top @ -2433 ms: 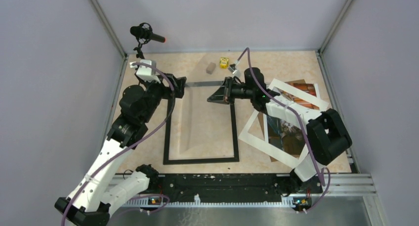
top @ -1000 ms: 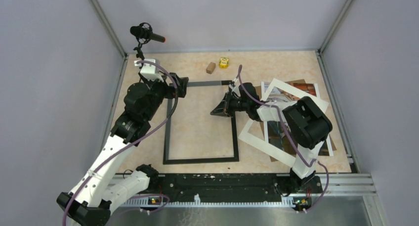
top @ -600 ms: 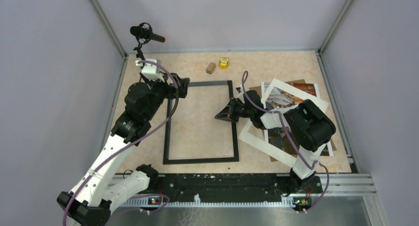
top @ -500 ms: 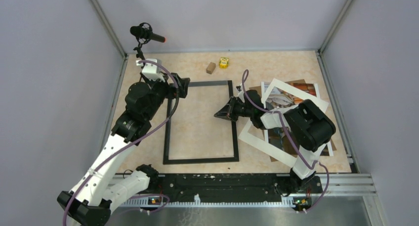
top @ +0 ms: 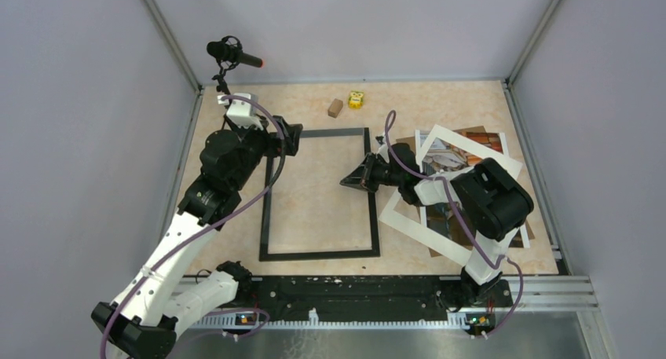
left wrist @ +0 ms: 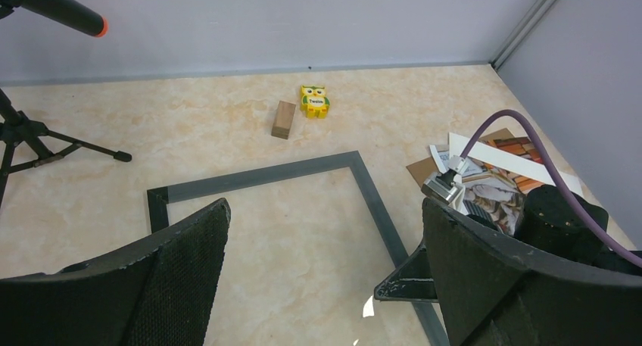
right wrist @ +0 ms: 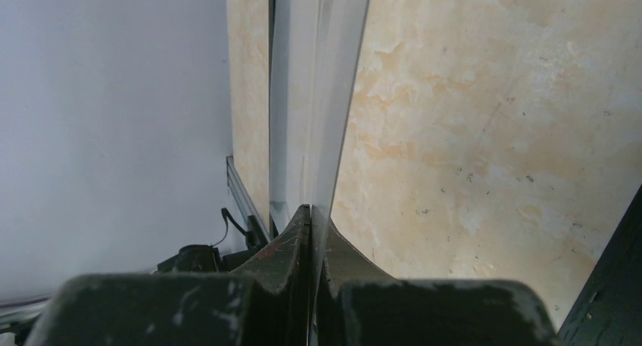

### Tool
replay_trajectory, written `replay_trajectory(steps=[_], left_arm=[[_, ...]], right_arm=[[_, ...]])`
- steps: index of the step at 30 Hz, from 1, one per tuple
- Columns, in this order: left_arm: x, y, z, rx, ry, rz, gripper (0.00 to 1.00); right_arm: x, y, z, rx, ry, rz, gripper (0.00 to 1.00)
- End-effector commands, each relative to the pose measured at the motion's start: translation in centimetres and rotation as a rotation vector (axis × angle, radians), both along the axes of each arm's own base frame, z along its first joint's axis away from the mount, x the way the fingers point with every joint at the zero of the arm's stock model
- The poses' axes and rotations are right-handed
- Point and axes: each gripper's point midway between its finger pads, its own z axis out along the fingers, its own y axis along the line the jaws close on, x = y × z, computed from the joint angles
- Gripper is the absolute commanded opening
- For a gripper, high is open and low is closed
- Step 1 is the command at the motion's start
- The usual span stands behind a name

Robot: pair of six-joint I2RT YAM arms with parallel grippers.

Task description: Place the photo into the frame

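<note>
**Beside the frame, photo waiting**

The large white mat is lying askew over photos on the beige marbled worktop [top: 440, 100], just right of the thin black rectangular frame [top: 318, 255], apparently parked until the opening is ready. The right hand [top: 351, 178] is reaching across the frame's right rail, pinching shut on a thin pale sheet [right wrist: 318, 96]. The left hand [top: 292, 137] is hovering wide open and empty over the far-left corner.

I can read just one word, on the little yellow owl [left wrist: 314, 102]. It starts with "Tw". The rest is too small for me.
</note>
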Motion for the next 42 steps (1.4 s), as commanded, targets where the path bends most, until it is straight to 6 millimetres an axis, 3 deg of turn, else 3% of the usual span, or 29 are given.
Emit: replay_trajectory(steps=[1, 13, 42], left_arm=[[0.2, -0.4, 0.9, -0.031, -0.028, -0.016, 0.99], [0.3, -0.6, 0.6, -0.029, -0.02, -0.022, 0.99], [0.3, -0.8, 0.5, -0.032, -0.017, -0.029, 0.99]], right_arm=[[-0.4, 0.1, 0.6, 0.02, -0.043, 0.047, 0.0], [-0.5, 0.0, 0.4, 0.041, -0.02, 0.125, 0.0], [-0.9, -0.3, -1.0, 0.039, 0.021, 0.117, 0.0]])
